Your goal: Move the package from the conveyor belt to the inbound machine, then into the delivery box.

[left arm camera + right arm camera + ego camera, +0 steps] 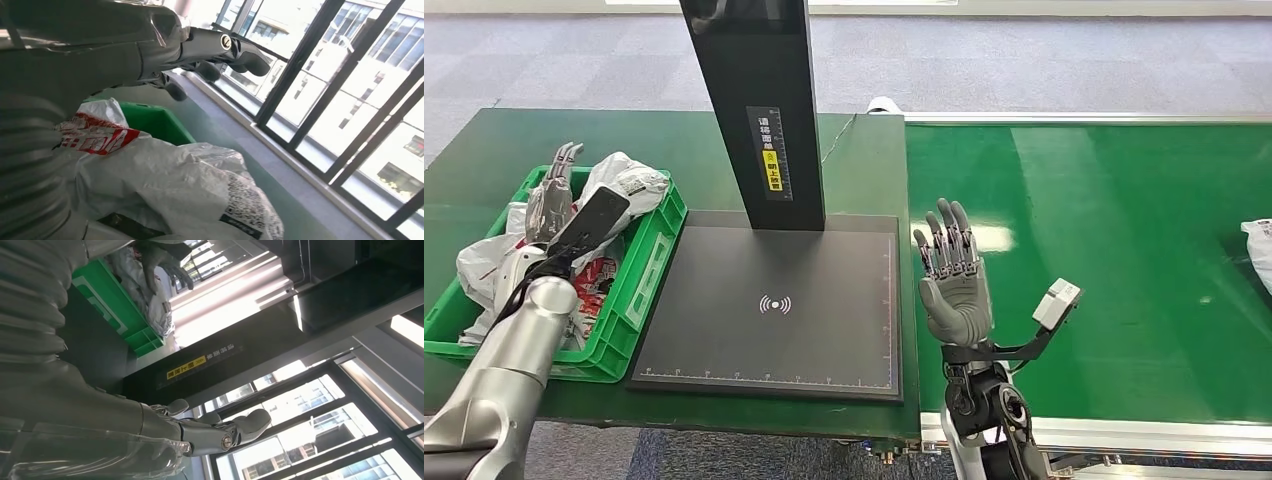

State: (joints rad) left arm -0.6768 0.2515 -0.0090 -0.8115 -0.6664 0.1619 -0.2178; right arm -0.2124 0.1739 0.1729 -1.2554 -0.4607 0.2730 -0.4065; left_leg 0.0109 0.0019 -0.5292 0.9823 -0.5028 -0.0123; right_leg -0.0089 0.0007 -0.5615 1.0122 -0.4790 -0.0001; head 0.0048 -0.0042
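One cycle looks done: several white packages (count unclear, at least three) sit heaped in the one green delivery box, and the inbound machine pad is bare. The left robot hand hovers over the heap, fingers apart, holding nothing. The right robot hand is spread empty at the conveyor belt edge; one more package, well apart, is left to move.
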